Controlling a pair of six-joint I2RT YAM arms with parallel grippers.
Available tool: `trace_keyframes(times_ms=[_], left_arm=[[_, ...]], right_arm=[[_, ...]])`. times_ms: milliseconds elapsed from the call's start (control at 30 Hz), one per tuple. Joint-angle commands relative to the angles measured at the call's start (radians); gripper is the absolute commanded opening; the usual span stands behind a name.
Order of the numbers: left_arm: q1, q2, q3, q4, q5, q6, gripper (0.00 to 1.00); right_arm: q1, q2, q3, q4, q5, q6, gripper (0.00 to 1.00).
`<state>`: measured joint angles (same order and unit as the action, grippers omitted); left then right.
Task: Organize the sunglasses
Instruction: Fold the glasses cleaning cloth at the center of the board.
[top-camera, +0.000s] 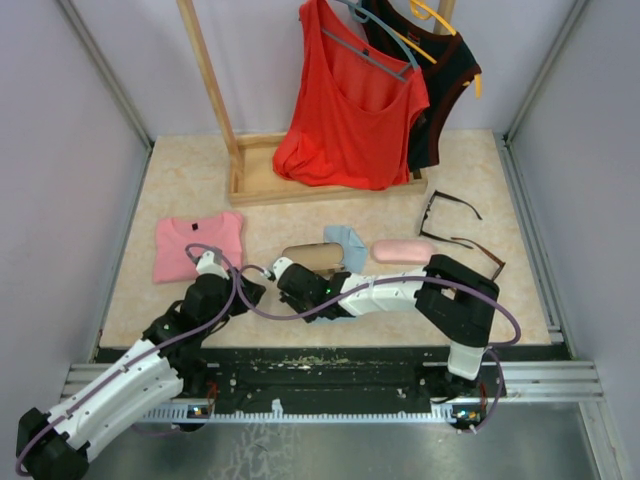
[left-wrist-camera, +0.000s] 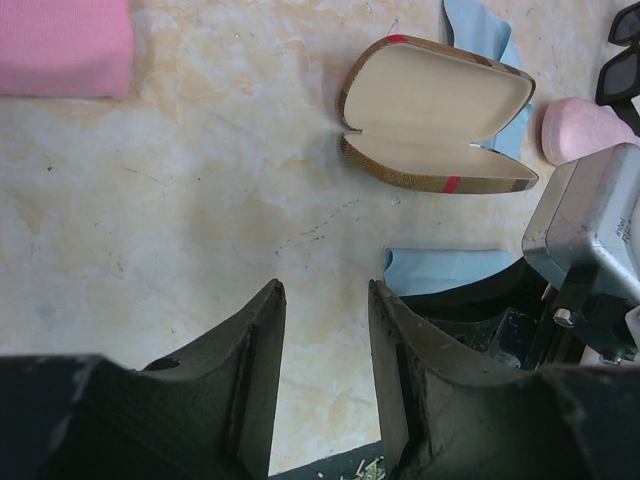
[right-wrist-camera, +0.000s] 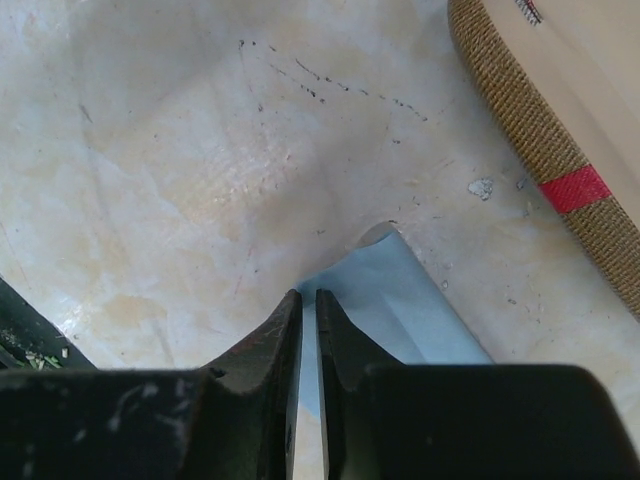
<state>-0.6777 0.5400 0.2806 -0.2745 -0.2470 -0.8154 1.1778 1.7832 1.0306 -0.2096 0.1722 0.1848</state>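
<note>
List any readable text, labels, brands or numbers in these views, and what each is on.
No readable text in any view.
Plaid case: small dark mark on the lining at the top edge of the right wrist view, cut off and too blurred to read.
Pink case, red top: no lettering visible.

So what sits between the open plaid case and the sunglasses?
In the top view, a light blue cloth and then the pink case lie between the open plaid case and the sunglasses.
</note>
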Motion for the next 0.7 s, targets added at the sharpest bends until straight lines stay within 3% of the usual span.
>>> trace_keyframes(times_ms=[0, 167, 667], left_arm=[[0.006, -0.005, -0.014, 0.008, 0.0, -0.001, 0.45], [0.006, -0.002, -0.018, 0.014, 0.005, 0.001, 0.45], [0.006, 0.014, -0.019, 0.027, 0.015, 0.003, 0.45]], right_arm=[[0.021, 0.001, 0.045, -0.003, 0.033, -0.013, 0.09], [0.023, -0.006, 0.041, -0.012, 0.039, -0.011, 0.0], [0.025, -0.083, 0.019, -0.071, -0.013, -0.001, 0.0]])
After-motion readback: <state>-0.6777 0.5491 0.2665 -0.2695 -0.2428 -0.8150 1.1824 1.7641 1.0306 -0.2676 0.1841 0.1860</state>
